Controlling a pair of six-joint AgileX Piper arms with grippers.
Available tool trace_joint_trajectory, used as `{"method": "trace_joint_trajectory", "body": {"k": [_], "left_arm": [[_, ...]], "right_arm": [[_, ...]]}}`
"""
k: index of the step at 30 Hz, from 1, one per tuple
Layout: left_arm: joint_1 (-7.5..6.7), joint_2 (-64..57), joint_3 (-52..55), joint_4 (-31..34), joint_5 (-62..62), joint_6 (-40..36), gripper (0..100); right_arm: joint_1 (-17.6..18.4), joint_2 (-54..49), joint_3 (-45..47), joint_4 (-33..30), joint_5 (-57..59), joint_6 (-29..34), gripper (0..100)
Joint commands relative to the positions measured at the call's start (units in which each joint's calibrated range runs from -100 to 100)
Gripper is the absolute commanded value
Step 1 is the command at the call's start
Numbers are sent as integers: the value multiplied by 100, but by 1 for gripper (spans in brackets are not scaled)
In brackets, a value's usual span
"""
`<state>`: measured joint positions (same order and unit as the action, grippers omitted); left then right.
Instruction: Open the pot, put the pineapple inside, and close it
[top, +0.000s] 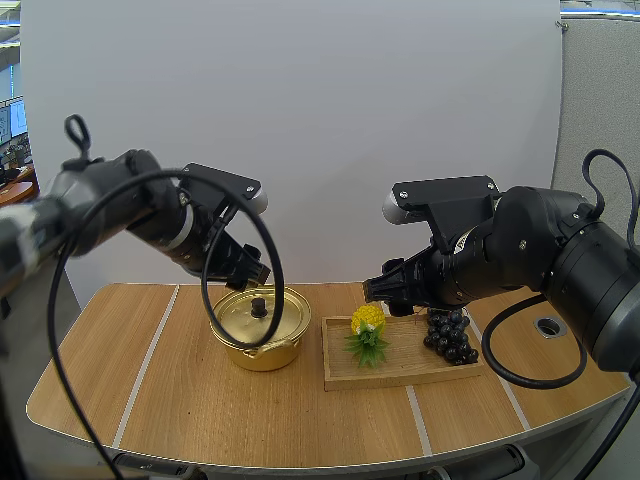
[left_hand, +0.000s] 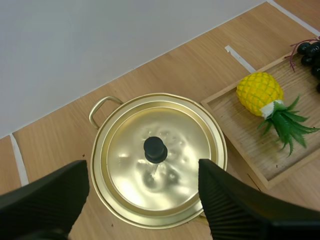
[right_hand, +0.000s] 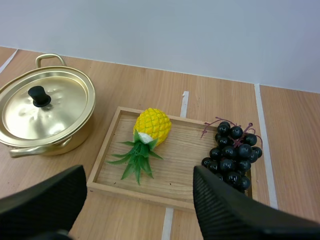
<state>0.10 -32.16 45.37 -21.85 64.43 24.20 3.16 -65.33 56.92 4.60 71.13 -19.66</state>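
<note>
My left end effector (left_hand: 142, 170) hangs spread over the closed lid (left_hand: 180, 145) — my right end effector (right_hand: 139, 172), also spread, above the pineapple (right_hand: 152, 126) on its tray (right_hand: 182, 150).

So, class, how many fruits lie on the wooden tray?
2: a pineapple at the tray end nearer the pot, a bunch of grapes at the other end. None looks hidden.

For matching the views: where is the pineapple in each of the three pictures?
High view: pineapple lies at the left end of the wooden tray, right of the pot.
Left wrist view: pineapple on the wooden tray, beside the pot.
Right wrist view: pineapple on the wooden tray, between pot and grapes.
Shared landmark: the wooden tray.
</note>
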Motion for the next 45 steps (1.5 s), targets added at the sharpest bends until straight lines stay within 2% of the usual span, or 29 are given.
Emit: {"method": "trace_joint_trajectory", "body": {"k": [1, 14, 25, 27, 33, 38, 45], "left_arm": [[-16, 991, -772, -190, 443, 126, 100], [-16, 2556, -1361, -190, 413, 326, 100], [-16, 3280, -1388, -190, 50, 359, 100], [-51, 3311, -1405, -179, 14, 370, 100], [-286, 3311, -1415, -138, -194, 410, 100], [-285, 3311, -1415, 161, -216, 352, 100], [-277, 3389, -1415, 149, -216, 344, 100]], "right_arm": [[-21, -10, -39, 21, -133, 31, 100], [-21, -10, -39, 21, -260, 31, 100], [-21, -10, -39, 21, -314, 31, 100], [-21, -10, -39, 21, -314, 31, 100], [-21, -10, -39, 21, -314, 31, 100], [-21, -10, -39, 21, -314, 31, 100], [-21, -10, -39, 21, -314, 31, 100]]}}
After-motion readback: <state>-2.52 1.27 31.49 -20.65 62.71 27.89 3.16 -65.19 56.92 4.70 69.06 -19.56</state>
